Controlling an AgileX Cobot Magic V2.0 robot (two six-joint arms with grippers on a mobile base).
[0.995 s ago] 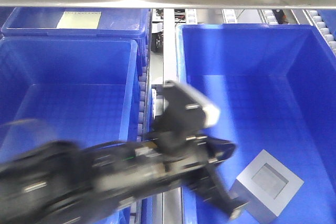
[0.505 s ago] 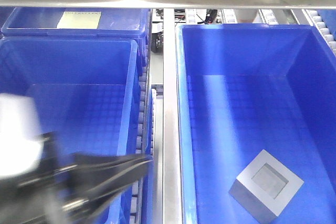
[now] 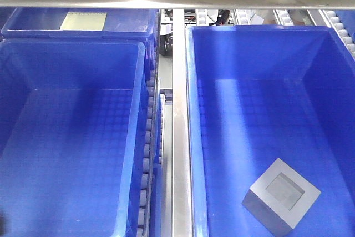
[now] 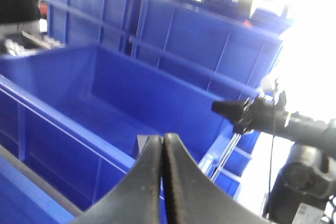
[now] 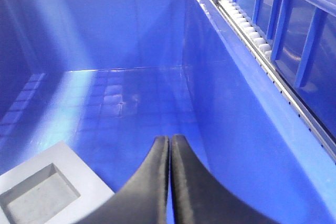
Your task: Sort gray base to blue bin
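The gray base (image 3: 282, 195) lies on the waffle floor of the right-hand blue bin (image 3: 260, 54), near its front, recess facing up. Neither gripper shows in the front view. In the right wrist view my right gripper (image 5: 170, 139) is shut with nothing in it, inside the blue bin (image 5: 105, 30), and the gray base (image 5: 47, 192) sits just to its lower left, apart from the fingers. In the left wrist view my left gripper (image 4: 163, 137) is shut and empty, hanging outside the long wall of a blue bin (image 4: 79, 124).
A second deep blue bin (image 3: 72, 131) stands at the left, and a shallower one with a pale label (image 3: 83, 20) behind it. A metal rail with rollers (image 3: 178, 137) runs between the bins. A black arm (image 4: 273, 119) reaches in at the right of the left wrist view.
The left arm, which reached over the rail next to the gray base, has drawn back to the lower left and out of the front view. The gray base has not moved.
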